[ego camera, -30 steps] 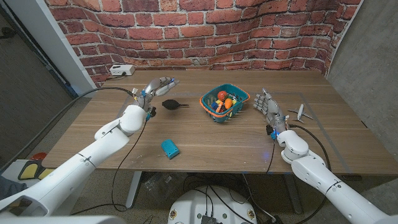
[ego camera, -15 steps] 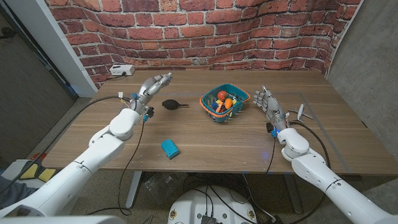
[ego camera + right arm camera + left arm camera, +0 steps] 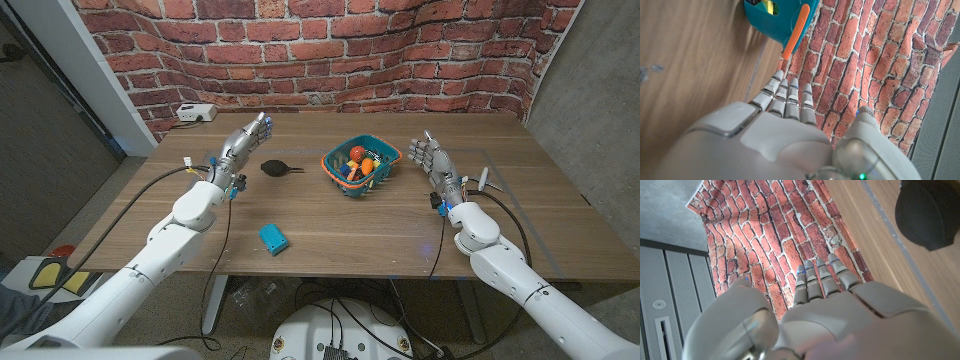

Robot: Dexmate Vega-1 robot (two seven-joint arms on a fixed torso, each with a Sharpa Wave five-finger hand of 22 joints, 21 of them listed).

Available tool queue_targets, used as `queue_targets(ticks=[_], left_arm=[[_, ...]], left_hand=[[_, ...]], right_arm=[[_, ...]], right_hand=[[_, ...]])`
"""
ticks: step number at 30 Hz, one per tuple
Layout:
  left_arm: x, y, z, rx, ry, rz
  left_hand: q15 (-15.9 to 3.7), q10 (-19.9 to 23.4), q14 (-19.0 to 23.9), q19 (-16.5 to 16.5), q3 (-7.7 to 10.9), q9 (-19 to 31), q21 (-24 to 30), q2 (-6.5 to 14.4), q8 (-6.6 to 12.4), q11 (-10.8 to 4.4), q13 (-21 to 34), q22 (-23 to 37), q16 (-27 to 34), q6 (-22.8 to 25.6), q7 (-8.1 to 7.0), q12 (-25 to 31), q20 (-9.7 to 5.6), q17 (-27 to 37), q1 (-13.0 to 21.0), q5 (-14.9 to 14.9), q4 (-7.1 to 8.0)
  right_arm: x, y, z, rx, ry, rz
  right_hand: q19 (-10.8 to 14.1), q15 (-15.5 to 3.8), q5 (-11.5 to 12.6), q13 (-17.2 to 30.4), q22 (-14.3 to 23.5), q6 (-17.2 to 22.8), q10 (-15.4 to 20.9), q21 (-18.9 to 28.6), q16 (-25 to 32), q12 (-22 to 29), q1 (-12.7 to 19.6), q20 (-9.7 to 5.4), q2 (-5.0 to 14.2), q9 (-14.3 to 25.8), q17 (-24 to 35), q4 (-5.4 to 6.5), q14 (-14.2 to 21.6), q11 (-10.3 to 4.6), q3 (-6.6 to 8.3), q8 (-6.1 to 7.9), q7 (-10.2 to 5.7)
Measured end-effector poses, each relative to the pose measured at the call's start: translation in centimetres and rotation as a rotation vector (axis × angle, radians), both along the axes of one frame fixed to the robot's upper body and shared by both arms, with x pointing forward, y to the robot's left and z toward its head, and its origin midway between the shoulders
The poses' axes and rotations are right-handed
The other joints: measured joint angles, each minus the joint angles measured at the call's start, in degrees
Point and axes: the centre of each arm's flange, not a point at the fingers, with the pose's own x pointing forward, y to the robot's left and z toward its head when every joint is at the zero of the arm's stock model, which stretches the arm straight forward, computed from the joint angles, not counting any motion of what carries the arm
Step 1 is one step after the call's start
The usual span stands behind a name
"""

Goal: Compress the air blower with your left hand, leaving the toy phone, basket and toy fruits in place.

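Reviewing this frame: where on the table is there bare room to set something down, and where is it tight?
Bare wood: the near edge right of the toy phone, up to the right hand; also the far strip behind the basket. Tight: between the left hand, the air blower and the basket.

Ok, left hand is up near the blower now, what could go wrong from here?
The open left hand sits beside the black rubber air blower, not over it, so a sideways reach may push the blower away rather than grip it. The blower's thin nozzle points toward the teal plastic basket of toy fruits; a shove might slide it into the basket.
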Motion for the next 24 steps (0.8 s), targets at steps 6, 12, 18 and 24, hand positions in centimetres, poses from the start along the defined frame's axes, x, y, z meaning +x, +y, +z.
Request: queue_targets(ticks=[6,12,18,24], left_arm=[[0.5,-0.2,-0.8,-0.037,0.027,-0.034],[0.8,-0.5,-1.7,-0.052,0.056,-0.049],[1.0,-0.7,-2.1,-0.056,0.064,-0.056],[1.1,-1.4,-2.5,-0.072,0.06,-0.067]], left_hand=[[0.44,-6.65,-6.77,-6.68,-2.87,-0.03,-0.21,-1.42,-0.23,0.01,-0.26,-0.15,0.0,-6.43,0.49,0.0,-0.96,-0.28,-3.97,0.68,0.15],[0.39,-10.0,-9.85,-8.94,-4.43,-0.27,-0.21,-1.95,-0.23,-0.54,-0.26,-0.15,0.0,-11.57,0.44,0.0,-1.65,-0.28,-6.1,1.21,0.13],[0.13,-12.84,-12.8,-11.31,-5.38,-0.26,-0.21,-2.68,-0.23,-0.85,-0.53,-0.14,0.0,-15.63,0.28,0.0,-2.38,-0.28,-6.84,2.0,-0.03],[0.05,-15.54,-15.53,-13.46,-6.48,-0.26,-0.21,-2.67,-0.23,-0.73,-0.54,-0.14,0.0,-18.31,0.23,0.0,-3.1,-0.28,-7.88,2.46,-0.18]], right_arm=[[-0.1,0.0,0.6,-0.017,-0.025,0.008],[-0.1,-0.1,1.0,-0.033,-0.044,0.029],[0.0,-0.3,1.3,-0.042,-0.048,0.031],[0.0,-0.3,1.4,-0.053,-0.054,0.057]], right_hand=[[-2.75,0.36,0.0,0.0,0.0,-2.04,-2.74,-1.94,-0.43,-0.87,-1.97,-0.27,-1.14,0.0,0.0,0.86,-3.27,0.17,-1.23,-0.44,0.02],[-4.14,-0.23,0.0,-0.16,0.0,-4.44,-5.48,-3.09,-0.43,-1.31,-3.97,-0.72,-2.29,-0.04,0.15,1.58,-5.68,-0.56,-2.56,-1.1,0.72],[-4.3,-0.38,0.0,-0.19,0.0,-5.46,-6.16,-3.1,-0.43,-1.31,-4.65,-1.15,-2.5,-0.12,0.14,1.56,-5.81,-0.64,-3.18,-1.1,1.4],[-4.21,-0.37,0.28,-0.19,0.0,-5.91,-6.16,-3.1,-0.43,-1.31,-4.88,-1.23,-2.74,-0.12,0.14,1.56,-5.81,-0.64,-3.18,-1.1,1.85]])
